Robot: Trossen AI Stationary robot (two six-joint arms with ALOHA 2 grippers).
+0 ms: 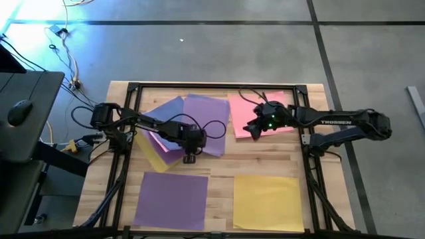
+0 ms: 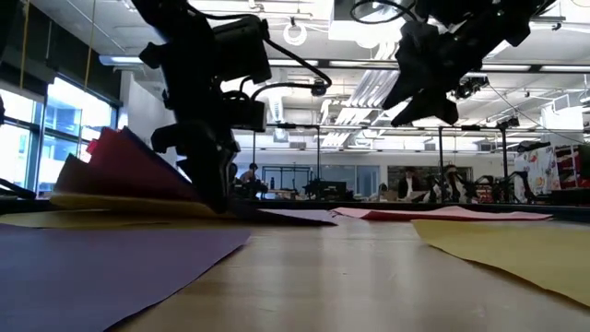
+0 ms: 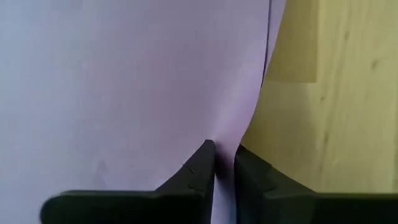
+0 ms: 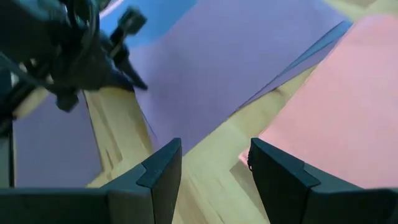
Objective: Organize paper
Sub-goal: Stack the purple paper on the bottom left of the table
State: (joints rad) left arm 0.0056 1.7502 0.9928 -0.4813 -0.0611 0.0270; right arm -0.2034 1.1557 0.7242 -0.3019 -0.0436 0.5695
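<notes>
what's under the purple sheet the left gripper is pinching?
Under the purple sheet, pinched by the left gripper, pink and yellow sheet edges show; anything else beneath is covered.

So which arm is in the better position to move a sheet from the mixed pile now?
The left. The left gripper is down at the pile, its fingers closed on the edge of a purple sheet. The right gripper is open above the wood beside the separate pink sheet, holding nothing.
</notes>
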